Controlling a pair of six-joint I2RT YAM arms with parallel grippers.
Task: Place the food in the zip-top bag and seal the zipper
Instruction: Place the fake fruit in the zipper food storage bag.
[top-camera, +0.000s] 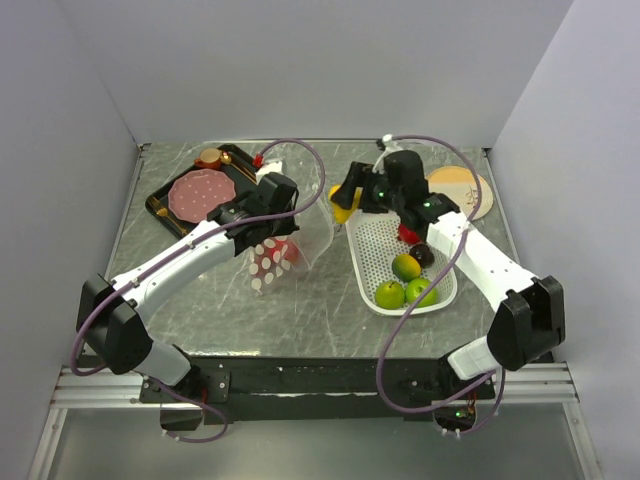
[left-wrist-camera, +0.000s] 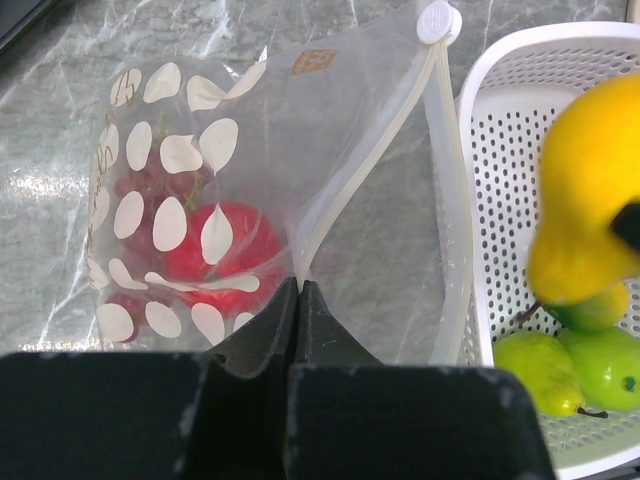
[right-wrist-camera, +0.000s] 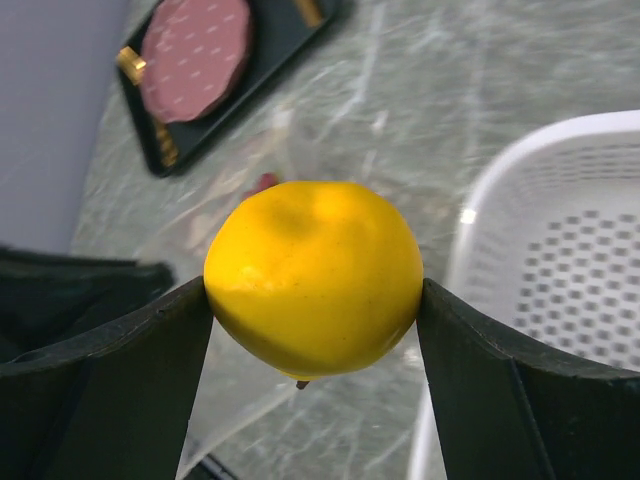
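The right gripper (right-wrist-camera: 313, 300) is clamped on a yellow pear (right-wrist-camera: 313, 260), held above the table (right-wrist-camera: 430, 100) between the basket (right-wrist-camera: 560, 250) and the bag (left-wrist-camera: 330, 130), whose mouth edge the left gripper (left-wrist-camera: 299, 300) pinches, jaws together.

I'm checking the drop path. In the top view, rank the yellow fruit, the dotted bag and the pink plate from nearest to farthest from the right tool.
1. The yellow fruit: gripped in the right tool itself.
2. The dotted bag: just to its left.
3. The pink plate: far to the left, toward the back.
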